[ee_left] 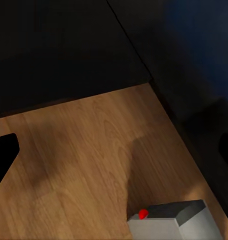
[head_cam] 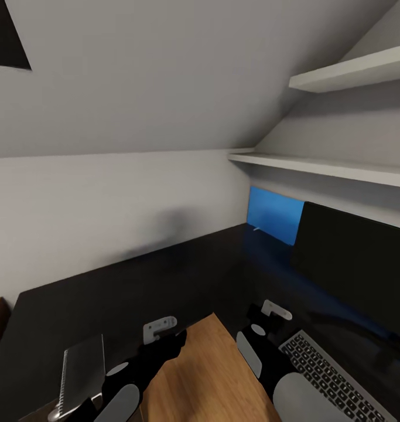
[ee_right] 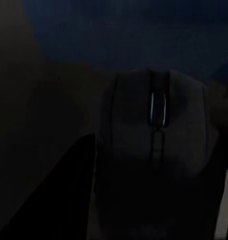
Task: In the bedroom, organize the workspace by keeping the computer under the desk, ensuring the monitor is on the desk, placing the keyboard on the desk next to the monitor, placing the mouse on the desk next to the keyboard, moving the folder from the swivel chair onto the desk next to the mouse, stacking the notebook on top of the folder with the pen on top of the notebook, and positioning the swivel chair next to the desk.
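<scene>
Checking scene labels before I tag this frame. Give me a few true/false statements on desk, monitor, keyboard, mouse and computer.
1. The keyboard lies on the desk in front of the monitor. True.
2. The monitor screen is lit and shows a window. False: the screen is plain black.
3. The right wrist view looks closely down on the mouse, its scroll wheel in view. True.
4. The computer stands on the desk top. False: in the left wrist view it stands on the wood floor beside the desk edge.
5. A blue panel shows behind the monitor, under the shelves. True.
6. The desk top is white. False: it is black.
</scene>
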`<state>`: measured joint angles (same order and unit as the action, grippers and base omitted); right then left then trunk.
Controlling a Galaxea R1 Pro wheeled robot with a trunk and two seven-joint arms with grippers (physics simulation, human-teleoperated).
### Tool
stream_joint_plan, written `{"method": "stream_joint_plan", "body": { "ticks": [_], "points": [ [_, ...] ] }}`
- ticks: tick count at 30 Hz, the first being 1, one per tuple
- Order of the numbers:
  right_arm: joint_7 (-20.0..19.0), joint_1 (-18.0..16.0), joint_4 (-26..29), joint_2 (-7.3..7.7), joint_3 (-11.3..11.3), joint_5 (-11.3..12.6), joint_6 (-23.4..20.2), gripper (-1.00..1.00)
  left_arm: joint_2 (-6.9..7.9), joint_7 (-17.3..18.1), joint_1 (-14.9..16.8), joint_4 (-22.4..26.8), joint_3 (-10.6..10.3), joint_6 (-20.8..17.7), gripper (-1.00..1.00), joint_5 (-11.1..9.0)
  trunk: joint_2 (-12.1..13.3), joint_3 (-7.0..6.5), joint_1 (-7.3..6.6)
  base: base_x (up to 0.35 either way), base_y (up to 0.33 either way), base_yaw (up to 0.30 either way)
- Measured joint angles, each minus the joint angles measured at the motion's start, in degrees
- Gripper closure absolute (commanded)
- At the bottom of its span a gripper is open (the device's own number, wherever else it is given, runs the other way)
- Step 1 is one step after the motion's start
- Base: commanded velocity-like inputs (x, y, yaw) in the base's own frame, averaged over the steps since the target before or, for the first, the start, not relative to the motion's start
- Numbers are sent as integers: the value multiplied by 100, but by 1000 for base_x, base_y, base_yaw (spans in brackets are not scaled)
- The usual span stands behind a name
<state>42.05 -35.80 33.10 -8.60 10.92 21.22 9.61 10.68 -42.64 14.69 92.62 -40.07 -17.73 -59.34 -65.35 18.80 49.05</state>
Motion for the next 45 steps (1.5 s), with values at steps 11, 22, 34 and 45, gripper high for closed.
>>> {"method": "stream_joint_plan", "body": {
  "ticks": [11,22,34,45],
  "points": [
    [0,-2,3,28,-2,0,0,100,0,1,0,-6,-9,-2,-100,0,-442,198,242,0,0,0],
    [-9,-4,3,29,-2,0,0,100,0,3,0,-7,-9,0,-100,0,-883,395,483,0,0,0],
    [-8,-7,3,45,-2,0,0,100,-4,0,0,-7,-14,0,-100,0,-1365,611,747,0,0,0],
    [-1,-2,5,54,-1,-1,0,100,-9,5,0,-7,-18,0,-100,0,-1687,755,924,0,0,0]
  ]
}}
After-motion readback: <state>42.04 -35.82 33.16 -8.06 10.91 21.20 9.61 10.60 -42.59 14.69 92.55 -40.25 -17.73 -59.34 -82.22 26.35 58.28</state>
